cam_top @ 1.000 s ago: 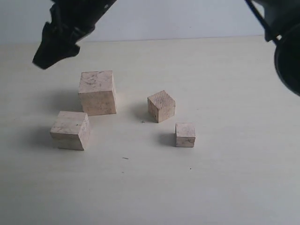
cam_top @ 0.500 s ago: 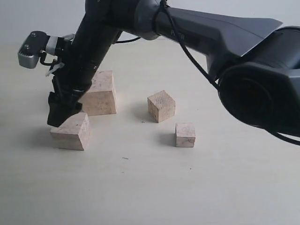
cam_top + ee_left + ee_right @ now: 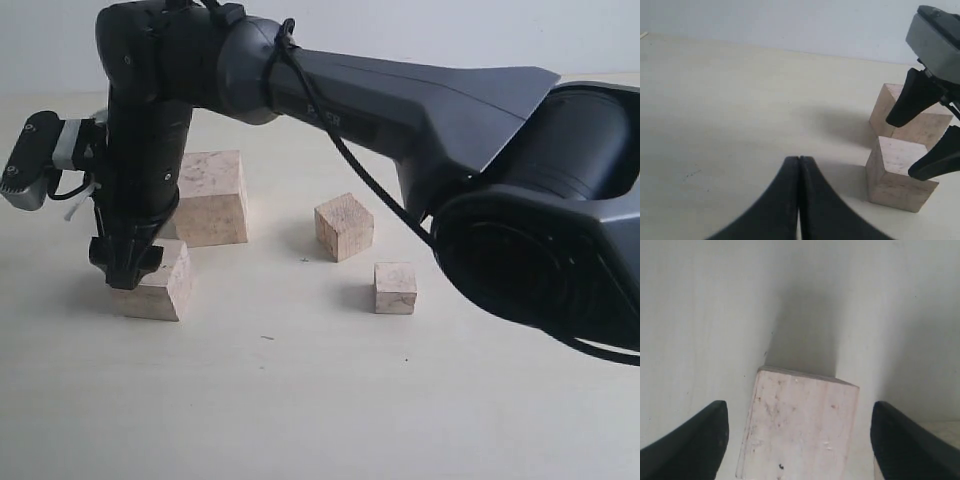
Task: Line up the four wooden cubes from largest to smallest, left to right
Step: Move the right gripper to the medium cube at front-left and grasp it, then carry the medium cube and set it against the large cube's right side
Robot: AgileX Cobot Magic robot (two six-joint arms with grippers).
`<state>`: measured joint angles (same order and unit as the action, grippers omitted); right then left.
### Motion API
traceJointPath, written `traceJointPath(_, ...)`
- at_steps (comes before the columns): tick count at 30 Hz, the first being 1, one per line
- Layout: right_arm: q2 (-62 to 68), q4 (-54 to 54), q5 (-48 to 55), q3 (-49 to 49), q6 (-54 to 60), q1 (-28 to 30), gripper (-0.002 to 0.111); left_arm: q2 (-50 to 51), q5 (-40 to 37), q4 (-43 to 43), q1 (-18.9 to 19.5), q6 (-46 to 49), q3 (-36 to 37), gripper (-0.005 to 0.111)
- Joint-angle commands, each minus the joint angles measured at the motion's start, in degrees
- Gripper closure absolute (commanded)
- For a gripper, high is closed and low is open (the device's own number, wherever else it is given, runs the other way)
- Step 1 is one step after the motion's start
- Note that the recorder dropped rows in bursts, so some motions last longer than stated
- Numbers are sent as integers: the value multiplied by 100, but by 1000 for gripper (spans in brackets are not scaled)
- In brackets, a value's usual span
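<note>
The right gripper (image 3: 800, 412) has its jaws spread wide with the second-largest cube (image 3: 800, 435) between them, a clear gap of bare table (image 3: 700, 315) showing on each side of the block, so nothing is pinched. Half a second ago the fingertips were only at the cube's upper far corner; now they have dropped lower, and in the exterior view the right gripper (image 3: 126, 268) straddles the near-left part of the second-largest cube (image 3: 166, 288), which sits where it sat before. Just behind the jaws and touching, or nearly touching, the straddled block stands the largest cube (image 3: 210, 195). Well off to the side the arm reaches in from are the third cube (image 3: 344, 226) and, nearer the camera, the smallest cube (image 3: 396, 288), both unmoved. The right arm crosses the whole scene from the right, its forearm sloping up over the middle and its wrist turned almost straight down, steeper than half a second ago, with the grey wrist camera (image 3: 30, 160) sticking out on the outer side. The left gripper (image 3: 799, 162) has its jaws pressed together over bare table, holding nothing, with the second-largest cube (image 3: 895, 172), the largest cube (image 3: 922, 132) and the right gripper (image 3: 900, 149) off to one side of it.
</note>
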<state>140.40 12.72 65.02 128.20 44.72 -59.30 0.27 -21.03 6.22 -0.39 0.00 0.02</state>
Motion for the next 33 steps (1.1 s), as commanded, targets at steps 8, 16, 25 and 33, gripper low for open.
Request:
traceJointPath(8,129,313,-165,2,-242,199,34,-27,31,3,-27,0,-2,107)
traceJointPath(16,389,529,-75,2,-393,200,34,-27,31,3,-27,0,-2,107)
traceJointPath(25,324,343,-26,2,-720,200,56,-27,31,3,-27,0,-2,107)
traceJointPath(33,-548,364,263,2,-972,251,108,-27,31,3,-27,0,-2,107)
